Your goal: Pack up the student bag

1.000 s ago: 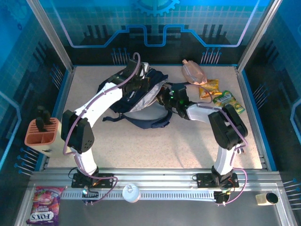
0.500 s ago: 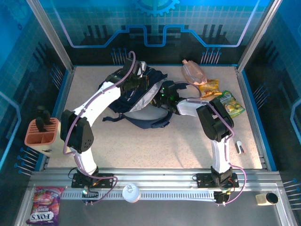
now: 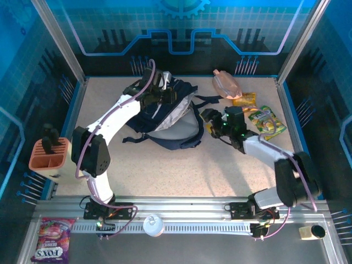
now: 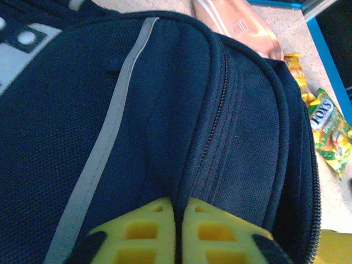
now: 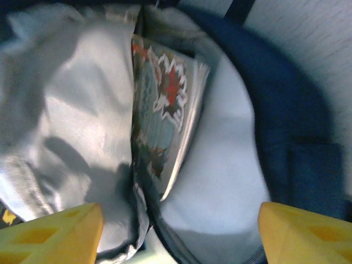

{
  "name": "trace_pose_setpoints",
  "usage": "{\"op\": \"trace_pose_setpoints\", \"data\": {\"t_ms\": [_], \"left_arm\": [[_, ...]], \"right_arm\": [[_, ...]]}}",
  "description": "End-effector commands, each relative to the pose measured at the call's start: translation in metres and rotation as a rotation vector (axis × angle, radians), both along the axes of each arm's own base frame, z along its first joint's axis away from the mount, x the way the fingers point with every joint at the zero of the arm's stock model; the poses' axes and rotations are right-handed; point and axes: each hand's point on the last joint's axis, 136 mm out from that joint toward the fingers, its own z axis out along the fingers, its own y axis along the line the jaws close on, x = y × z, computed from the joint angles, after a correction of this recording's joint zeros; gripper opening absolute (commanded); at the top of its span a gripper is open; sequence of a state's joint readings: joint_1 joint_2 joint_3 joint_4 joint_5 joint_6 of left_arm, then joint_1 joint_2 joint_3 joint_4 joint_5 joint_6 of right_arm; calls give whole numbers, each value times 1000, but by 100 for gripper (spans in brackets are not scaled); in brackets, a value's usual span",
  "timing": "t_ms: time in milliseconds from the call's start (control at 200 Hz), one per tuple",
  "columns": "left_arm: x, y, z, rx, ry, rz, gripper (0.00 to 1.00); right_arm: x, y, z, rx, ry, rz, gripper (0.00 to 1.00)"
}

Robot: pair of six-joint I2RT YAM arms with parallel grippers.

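The student bag (image 3: 147, 119), navy with grey trim, lies on its side at the middle back of the table, its mouth facing right. My left gripper (image 3: 163, 94) sits on the bag's upper edge. In the left wrist view its yellow fingers (image 4: 142, 228) are pressed together on a fold of the bag's navy fabric (image 4: 165, 99) beside a zip. My right gripper (image 3: 211, 122) hangs just right of the bag's mouth, open and holding nothing. In the right wrist view my right gripper (image 5: 179, 236) faces the grey lining (image 5: 71, 110), where a book with a colourful cover (image 5: 165, 104) stands inside.
A pink pouch (image 3: 225, 83), a yellow packet (image 3: 245, 100) and a green snack packet (image 3: 267, 120) lie at the back right. An orange holder (image 3: 48, 157) stands at the left edge. A purple sweets bag (image 3: 52, 239) and a white lid (image 3: 153, 224) rest on the front rail.
My right gripper has opened and drawn back to the right, out of the bag's mouth, its elbow swinging far right. The left gripper has stayed almost where it was, still holding the bag's edge.
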State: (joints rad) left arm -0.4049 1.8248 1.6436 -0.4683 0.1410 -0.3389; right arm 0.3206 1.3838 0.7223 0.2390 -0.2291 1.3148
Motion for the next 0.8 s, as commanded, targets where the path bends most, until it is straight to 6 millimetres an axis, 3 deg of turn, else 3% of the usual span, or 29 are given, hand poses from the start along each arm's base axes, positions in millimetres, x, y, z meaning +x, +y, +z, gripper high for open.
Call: {"op": "trace_pose_setpoints", "data": {"t_ms": [0,100,190,380,525,655,790], "left_arm": [[-3,-18,9,-101,-8,-52,38],[-11,-5,-3,-102,38,2,57],[-17,21,-12,-160,93,105,66],[-40,109,-52,-359,220,434,70],[-69,170,-95,-482,302,669,68],[-84,194,-120,-516,343,771,68],[-85,198,-135,-533,361,798,68]], "right_arm": [[-16,-48,-5,-224,9,-109,80],[-20,-65,13,-326,-28,-135,85],[-21,-68,23,-370,-49,-121,87],[-18,-56,29,-394,-66,-74,89],[-15,-40,28,-405,-68,-31,89],[-12,-28,25,-392,-70,-5,89],[-13,-15,17,-387,-57,31,89]]}}
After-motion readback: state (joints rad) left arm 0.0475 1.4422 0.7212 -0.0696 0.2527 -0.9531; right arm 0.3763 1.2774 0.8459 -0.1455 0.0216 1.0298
